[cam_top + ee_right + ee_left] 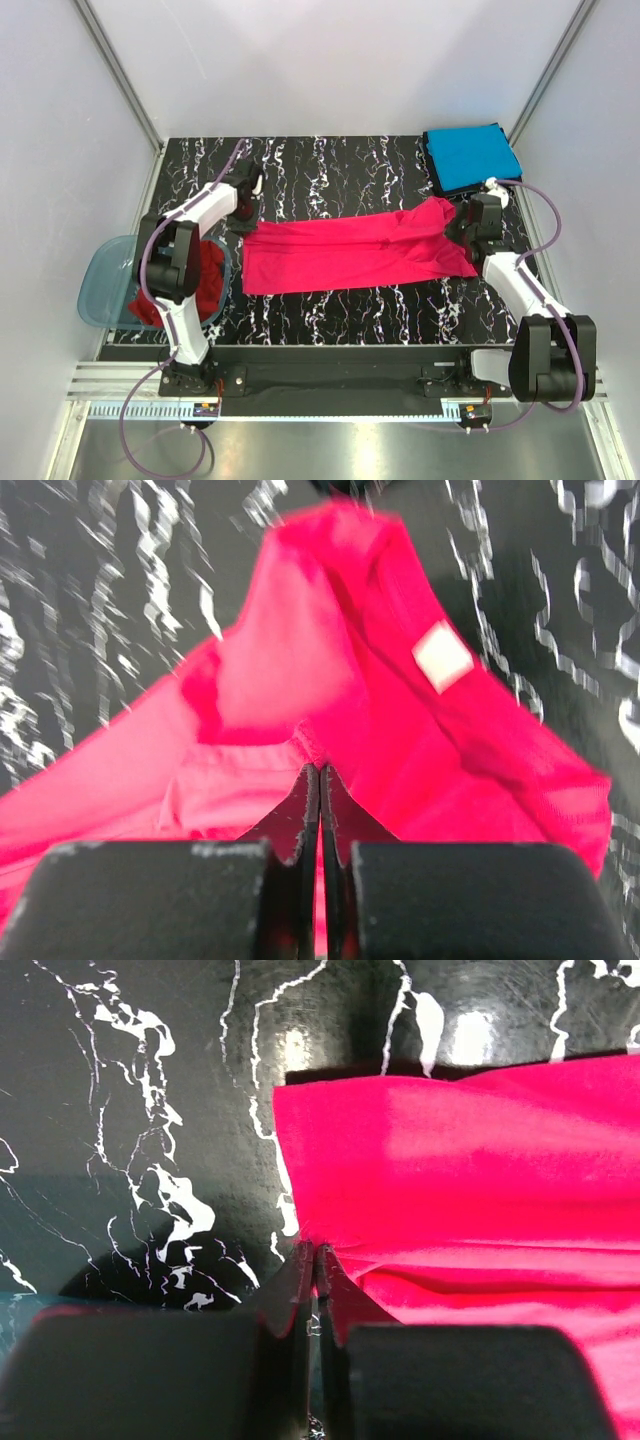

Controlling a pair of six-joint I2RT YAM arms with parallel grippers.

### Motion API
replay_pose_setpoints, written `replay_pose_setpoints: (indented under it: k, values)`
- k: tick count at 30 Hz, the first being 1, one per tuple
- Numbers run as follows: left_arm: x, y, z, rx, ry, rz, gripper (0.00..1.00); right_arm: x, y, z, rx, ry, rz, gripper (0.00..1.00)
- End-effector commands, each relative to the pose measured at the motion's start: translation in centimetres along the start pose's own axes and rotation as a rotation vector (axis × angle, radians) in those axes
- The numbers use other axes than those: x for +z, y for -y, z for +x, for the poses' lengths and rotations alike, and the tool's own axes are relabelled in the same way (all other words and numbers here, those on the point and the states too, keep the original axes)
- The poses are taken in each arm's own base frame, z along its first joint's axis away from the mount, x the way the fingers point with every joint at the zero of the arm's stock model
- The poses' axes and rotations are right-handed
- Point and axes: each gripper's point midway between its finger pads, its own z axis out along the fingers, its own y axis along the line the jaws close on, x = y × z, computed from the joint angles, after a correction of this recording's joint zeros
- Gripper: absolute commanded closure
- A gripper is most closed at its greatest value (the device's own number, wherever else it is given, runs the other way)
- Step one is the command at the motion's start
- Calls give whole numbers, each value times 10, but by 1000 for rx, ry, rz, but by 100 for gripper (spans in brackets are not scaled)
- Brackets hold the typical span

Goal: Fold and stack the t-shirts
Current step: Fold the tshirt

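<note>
A bright pink-red t-shirt point(345, 252) lies stretched across the middle of the black marble table. My left gripper point(243, 215) is shut on its left edge point(318, 1250). My right gripper point(462, 228) is shut on its right end near the collar point(320, 765), where a white label point(442, 655) shows. A bright blue t-shirt point(470, 157) lies folded at the back right corner. A darker red t-shirt point(205, 285) sits in the tub at the left. The dark t-shirt lies folded under the blue one.
A translucent blue-grey plastic tub point(100, 285) hangs off the table's left edge beside the left arm. White walls with metal posts enclose the table point(330, 170) at back and sides. A metal rail runs along the near edge.
</note>
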Motion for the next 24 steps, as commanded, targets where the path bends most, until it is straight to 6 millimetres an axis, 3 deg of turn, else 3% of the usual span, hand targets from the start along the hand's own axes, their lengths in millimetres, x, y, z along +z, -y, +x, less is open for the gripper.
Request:
replay_pose_setpoints:
  k: [1,2,3,6,8,12,16,17,18,19,20,21,22,24]
  values:
    - [-21,1,-3,24,33,-32,88,-5,6,11,51,-27,18,96]
    - [-24,-3,-1,22,22,-57,84,-9,5,10,55,-29,18,94]
    - [-27,-5,2,3,17,-69,77,-12,4,9,63,-35,20,85]
    - [-47,-5,-2,-14,47,-61,69,-28,5,3,111,-31,44,67]
    - [-62,-2,-8,-19,75,-44,67,-38,2,-1,137,-21,36,62]
    - [-87,27,-34,13,148,52,66,-39,-22,-16,176,-23,-44,60]
    - [-75,80,-35,56,103,259,65,-16,-48,-12,176,-111,-142,61]
    - [-69,84,-32,62,86,264,66,0,-48,1,159,-177,-139,61]
    - [-57,85,-27,61,56,249,66,2,-64,-4,112,-206,-211,61]
    - [-49,82,-25,60,42,227,66,19,-63,12,97,-282,-208,61]
    - [-43,82,-21,55,23,217,65,25,-67,17,74,-321,-232,61]
    - [-29,78,-15,57,-10,183,65,26,-84,14,48,-356,-317,61]
    - [-23,77,-11,57,-27,167,65,38,-81,31,9,-424,-328,60]
    - [-8,75,-1,54,-74,146,64,43,-93,34,-12,-477,-398,60]
